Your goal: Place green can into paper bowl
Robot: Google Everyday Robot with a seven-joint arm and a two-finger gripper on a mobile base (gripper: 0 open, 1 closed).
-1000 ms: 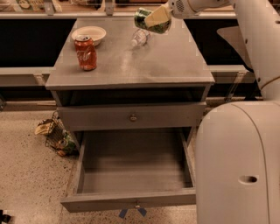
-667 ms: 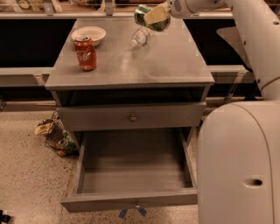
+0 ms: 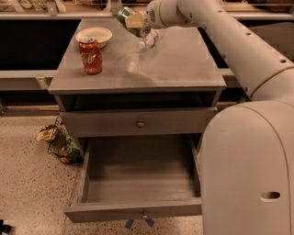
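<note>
The grey tabletop (image 3: 174, 64) carries the shallow cream-white paper bowl (image 3: 94, 36) at its far left corner, a red cola can (image 3: 91, 56) just in front. We should carry the tilted green-and-white aluminium can (image 3: 125, 14), clenched in our claw (image 3: 133, 21) above the far edge, leftward and high, lowering only over the bowl.

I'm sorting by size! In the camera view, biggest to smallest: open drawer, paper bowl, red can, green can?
Biggest: open grey drawer.
Then cream paper bowl and red cola can: alike.
Smallest: green aluminium can, gripped by the tool above the table's back.
</note>
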